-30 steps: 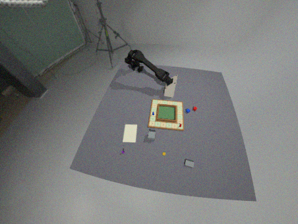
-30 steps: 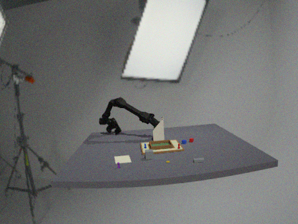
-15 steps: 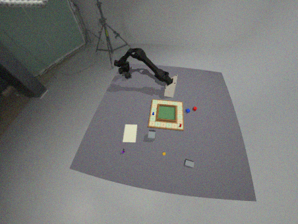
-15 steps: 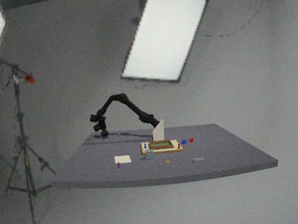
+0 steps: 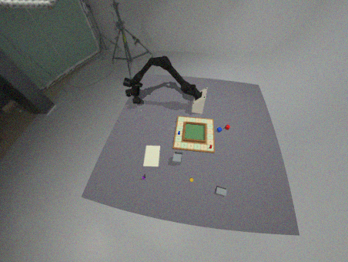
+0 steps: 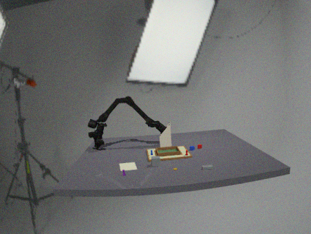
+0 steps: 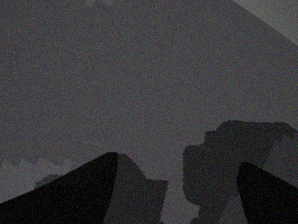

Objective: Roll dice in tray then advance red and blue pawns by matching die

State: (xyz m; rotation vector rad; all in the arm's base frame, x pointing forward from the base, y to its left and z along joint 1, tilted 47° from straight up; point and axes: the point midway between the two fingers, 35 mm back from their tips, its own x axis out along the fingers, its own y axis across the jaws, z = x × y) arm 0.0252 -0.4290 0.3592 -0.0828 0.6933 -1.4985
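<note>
Fingers (image 5: 199, 96) (image 6: 164, 130) partly open, holding nothing (both dice (image 5: 223, 128) (image 6: 195, 147) outside tray (image 5: 194, 132) (image 6: 168, 151))

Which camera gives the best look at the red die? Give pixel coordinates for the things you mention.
The top view: there the red die (image 5: 227, 127) (image 6: 199, 146) sits right beside the blue die (image 5: 219, 129) (image 6: 192, 148). The exterior view also shows it, small and close to the blue one. The wrist view doesn't show it.
</note>
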